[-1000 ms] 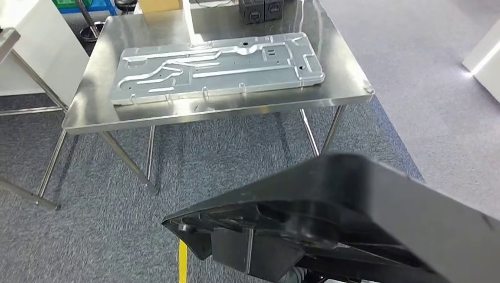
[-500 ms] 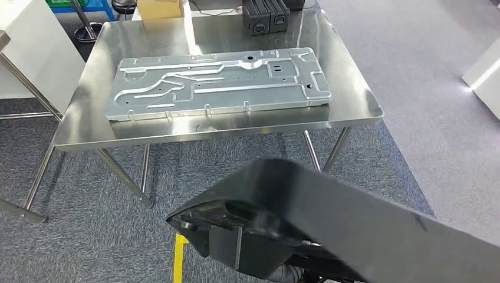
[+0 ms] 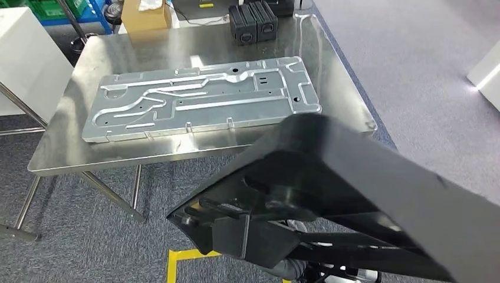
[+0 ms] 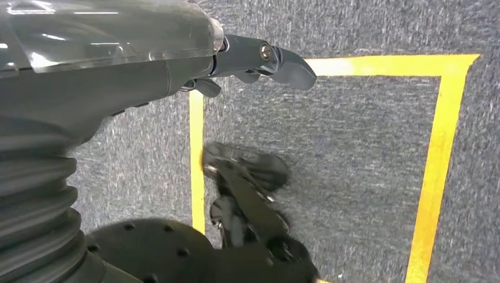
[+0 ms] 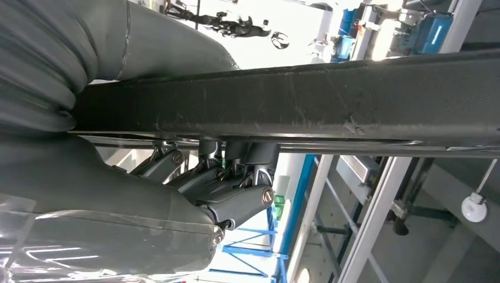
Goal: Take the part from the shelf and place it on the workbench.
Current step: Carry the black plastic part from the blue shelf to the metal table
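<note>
Your black part point(image 3: 354, 188), a long moulded piece, sits low and close in the head view, tilted, its far end overlapping the near right edge of the steel table point(image 3: 59, 150) in the picture; whether it touches the table you cannot tell from here. In the right wrist view your right hand point(image 5: 224, 188) is under the part's dark edge, its fingers point(image 5: 236, 203) curled up against the underside and grasping it. Your left hand point(image 4: 177, 59) hangs over grey carpet with a square of yellow floor tape point(image 4: 436, 153); its thumb point(image 4: 277, 58) sticks out and nothing is in it, and the rest of its fingers are released. On the table lies a large stamped metal panel point(image 3: 200, 97), flat, running across most of the top. Behind it, at the far edge, stand two black boxes point(image 3: 252, 21) touching side by side, and a cardboard box point(image 3: 144, 15) to their left.
</note>
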Tool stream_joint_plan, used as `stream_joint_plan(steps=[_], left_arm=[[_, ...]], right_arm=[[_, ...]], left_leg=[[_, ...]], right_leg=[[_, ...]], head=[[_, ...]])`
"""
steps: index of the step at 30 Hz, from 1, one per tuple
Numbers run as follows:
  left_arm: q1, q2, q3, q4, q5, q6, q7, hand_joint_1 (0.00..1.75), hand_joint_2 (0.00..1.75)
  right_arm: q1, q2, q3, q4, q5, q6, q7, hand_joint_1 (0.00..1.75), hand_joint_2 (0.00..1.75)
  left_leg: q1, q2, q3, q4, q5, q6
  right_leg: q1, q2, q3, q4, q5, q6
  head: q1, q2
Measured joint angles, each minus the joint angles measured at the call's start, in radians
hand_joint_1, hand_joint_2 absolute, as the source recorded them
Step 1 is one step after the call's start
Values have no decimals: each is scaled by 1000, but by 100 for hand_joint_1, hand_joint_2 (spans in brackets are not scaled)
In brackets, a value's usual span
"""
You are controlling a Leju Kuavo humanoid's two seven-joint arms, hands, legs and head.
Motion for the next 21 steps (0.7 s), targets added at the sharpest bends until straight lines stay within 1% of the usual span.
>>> stream_joint_plan(steps=[1, 3, 4, 5, 6, 7, 8, 9, 10, 11, 12, 13, 14, 15, 16, 17, 18, 19, 20, 21], left_arm=[[1, 0, 0, 0, 0, 0, 0, 0, 175], [4, 1, 0, 0, 0, 1, 0, 0, 175], [5, 1, 0, 0, 0, 1, 0, 0, 175], [6, 1, 0, 0, 0, 2, 0, 0, 175], [7, 2, 0, 0, 0, 2, 0, 0, 175], [6, 1, 0, 0, 0, 2, -1, 0, 175], [6, 1, 0, 0, 0, 2, -2, 0, 175], [5, 1, 0, 0, 0, 2, -3, 0, 175], [4, 1, 0, 0, 0, 2, -4, 0, 175], [3, 0, 1, 0, 0, 2, -6, 0, 175], [2, 0, 1, 0, 0, 2, -7, 0, 175], [2, 0, 1, 0, 0, 2, -8, 0, 175], [3, 0, 1, 0, 0, 2, -9, 0, 175], [4, 0, 1, 0, 1, 2, -9, 0, 175], [6, 0, 2, 0, 1, 2, -9, 0, 175], [7, -1, 2, 0, 2, 2, -9, 0, 175], [8, -3, 2, 0, 2, 2, -9, 0, 175], [7, -5, 2, 1, 3, 2, -10, 0, 175], [7, -7, 2, 1, 3, 2, -10, 0, 175], [6, -8, 2, 1, 3, 2, -10, 0, 175]], right_arm=[[0, 0, 0, 0, -1, 0, 0, 175, 175], [0, 0, 0, 0, -1, 0, 0, 175, 175], [0, 0, 0, 1, -1, -1, 1, 175, 175], [1, 0, 0, 1, 0, -2, 2, 175, 175], [1, -1, 0, 1, 2, -4, 4, 175, 175], [1, -1, 0, 0, 6, -8, 7, 175, 175], [0, -1, 0, 0, 12, -13, 11, 175, 175], [-1, -1, 0, -1, 19, -19, 14, 175, 175], [-2, -2, -1, -1, 25, -26, 16, 175, 175], [-2, -3, -1, -1, 31, -31, 17, 175, 175], [-1, -4, -2, 0, 35, -36, 17, 175, 175], [1, -5, -3, 1, 39, -41, 16, 175, 175], [3, -6, -4, 1, 41, -44, 14, 175, 175], [5, -7, -5, 2, 42, -48, 11, 175, 175], [6, -7, -6, 2, 43, -50, 9, 175, 175], [6, -8, -7, 2, 43, -52, 7, 175, 175], [8, -9, -7, 2, 43, -53, 7, 175, 175], [9, -10, -8, 3, 44, -53, 6, 175, 175], [11, -11, -9, 4, 45, -53, 6, 175, 175], [12, -12, -10, 4, 45, -53, 6, 175, 175]], left_leg=[[-1, 0, -4, -39, 30, 4], [-8, 3, 13, -159, 134, 18], [-13, 5, 20, -202, 167, 23], [-18, 7, 25, -226, 188, 29], [-21, 7, 28, -233, 187, 32], [-21, 5, 39, -239, 182, 38], [-19, 3, 52, -247, 184, 45], [-18, 1, 66, -256, 182, 52], [-16, -2, 81, -263, 178, 58], [-15, -4, 92, -269, 173, 62], [-15, -8, 101, -271, 166, 65], [-15, -12, 110, -271, 157, 65], [-16, -18, 121, -271, 147, 65], [-16, -24, 135, -271, 135, 64], [-16, -30, 151, -271, 123, 62], [-16, -36, 167, -272, 110, 60], [-16, -41, 181, -271, 98, 58], [-16, -48, 190, -273, 86, 53], [-15, -54, 196, -277, 77, 48], [-14, -58, 201, -279, 74, 41]], right_leg=[[2, 1, 13, 0, -10, 1], [4, 0, 38, 0, -32, 5], [4, 0, 46, 0, -41, 9], [5, 1, 53, -2, -49, 15], [5, 2, 60, 1, -51, 22], [5, 2, 64, 5, -50, 29], [4, 2, 66, 19, -46, 35], [4, 1, 56, 47, -42, 40], [3, 1, 33, 87, -45, 45], [2, 0, -2, 140, -58, 48], [2, 0, -46, 196, -80, 52], [2, 0, -89, 239, -104, 54], [2, 0, -124, 262, -122, 55], [2, 1, -145, 257, -124, 56], [3, 2, -153, 223, -101, 54], [4, 6, -149, 168, -54, 49], [6, 16, -145, 109, 10, 42], [8, 26, -141, 61, 58, 35], [11, 32, -138, 32, 92, 27], [13, 35, -136, 19, 104, 20]], head=[[0, 0], [0, 0], [0, 0], [-1, 0], [-1, 0], [-2, 0], [-2, 0], [-1, 0], [-1, 0], [0, 0], [0, 0], [0, 0], [0, 0], [0, 0], [0, 0], [0, 0], [0, 0], [-1, 0], [-3, 0], [-5, 0]])
